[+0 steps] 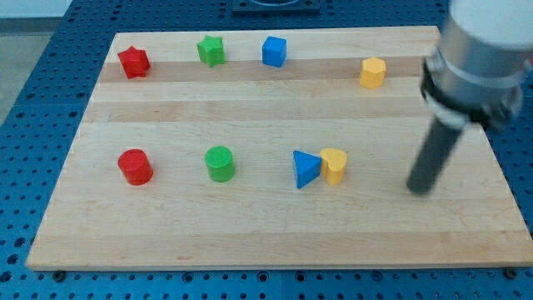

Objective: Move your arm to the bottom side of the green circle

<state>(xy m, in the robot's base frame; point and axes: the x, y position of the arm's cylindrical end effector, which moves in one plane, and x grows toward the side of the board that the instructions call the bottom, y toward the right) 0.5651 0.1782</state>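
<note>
- Nearest the camera runs the board's (250, 250) bottom edge, pale wood with lengthwise grain bands, lying on a blue perforated table (50, 83) that shows on all sides.
- Top row, from the view's left: red star (133, 62), green star (211, 51), blue cube (274, 52), yellow hexagon (372, 72), all near the board's top edge and well apart from each other.
- Lower row, from the view's left: red cylinder (135, 167), green circle (220, 163) (a short ribbed cylinder), blue triangle (306, 169), yellow block (334, 166) with a rounded top.
- Blue triangle and yellow block touch, the triangle on the view's left.
- Green circle stands between the red cylinder and the blue triangle, apart from both, in the board's lower left half.
- Bare wood lies below the whole lower row, down to the bottom edge, and between the two rows.
- My tip (420, 190) rests on the board at the view's right, right of the yellow block and well apart from it, far from the green circle.
- Rod is dark and straight, leaning up to the right into a blurred grey and white arm body (479, 58) at the view's top right.
- No fingers here: the arm ends in the rod alone, so there is nothing to spread or pinch.
</note>
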